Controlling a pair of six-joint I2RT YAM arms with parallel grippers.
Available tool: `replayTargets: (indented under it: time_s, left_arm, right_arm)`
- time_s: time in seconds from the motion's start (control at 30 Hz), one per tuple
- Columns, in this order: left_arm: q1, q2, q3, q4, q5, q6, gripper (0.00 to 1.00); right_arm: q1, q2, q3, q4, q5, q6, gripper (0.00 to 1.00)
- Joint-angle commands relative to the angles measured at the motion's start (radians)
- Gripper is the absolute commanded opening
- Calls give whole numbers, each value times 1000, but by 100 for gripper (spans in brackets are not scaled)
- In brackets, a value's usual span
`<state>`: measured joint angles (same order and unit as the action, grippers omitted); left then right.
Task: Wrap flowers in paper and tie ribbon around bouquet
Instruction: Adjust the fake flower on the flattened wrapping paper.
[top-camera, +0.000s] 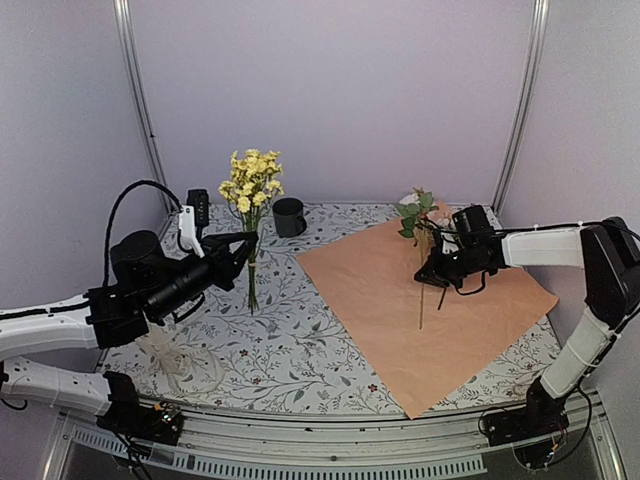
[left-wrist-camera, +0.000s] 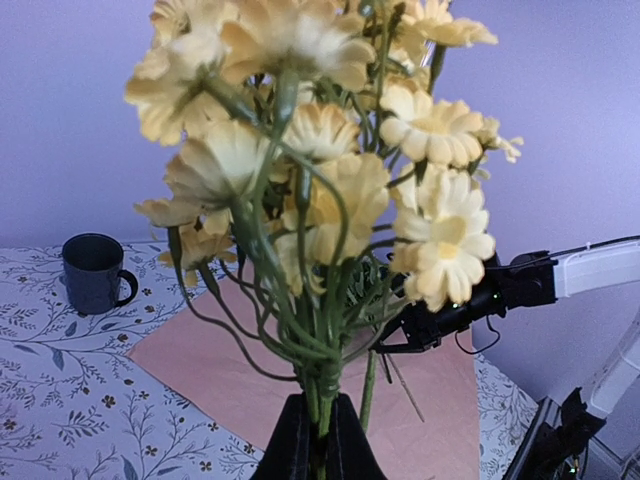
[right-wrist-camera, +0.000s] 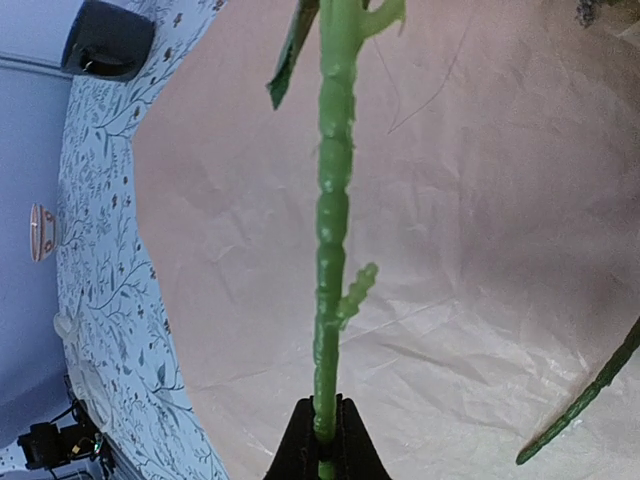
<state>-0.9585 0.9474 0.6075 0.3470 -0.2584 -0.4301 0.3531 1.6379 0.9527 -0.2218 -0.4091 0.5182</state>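
Top external view: the left gripper (top-camera: 236, 256) is clamped on the thin stems of the yellow flowers (top-camera: 251, 181). It holds the bunch upright above the left half of the table (top-camera: 300, 365), blossoms up. The right gripper (top-camera: 433, 272) is pinched shut on the green stem of a rose sprig (top-camera: 417, 211) over the paper (top-camera: 400, 330). The sprig's leaves and pale bloom point toward the far edge and its bare end toward the near edge; whether that end touches the sheet I cannot tell. The paper lies flat, peach face up, on the right half of the table, one corner reaching the near edge. A dark mug (top-camera: 289, 216) stands by the far edge near the middle, just off the paper's left corner. The ribbon (top-camera: 172, 360), a loose cream-white heap, lies toward the near left corner. In the right wrist view a second stem (right-wrist-camera: 590, 400) shows over the paper.
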Motion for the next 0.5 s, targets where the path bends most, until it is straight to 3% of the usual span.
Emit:
replayTargets:
  time_s: [0.0, 0.03, 0.13, 0.3, 0.37, 0.47]
  left_arm:
    - [-8, -65, -29, -20, -39, -3, 0]
    - [-8, -74, -39, -22, -49, -5, 0]
    - [-7, -105, -55, -43, -84, -6, 0]
    - [-5, -120, -59, -83, -109, 6, 0]
    - [-3, -111, -47, -101, -114, 11, 0]
    - [-2, -105, -37, -101, -111, 15, 0]
  right_arm:
    - [-3, 72, 35, 92, 153, 63, 11]
    - [-2, 80, 40, 76, 159, 52, 23]
    - [17, 70, 46, -32, 207, -15, 41]
    - [21, -104, -10, -141, 339, -53, 59]
    - [-33, -170, -39, -140, 381, -49, 66]
    - [-187, -150, -60, -94, 360, -56, 67]
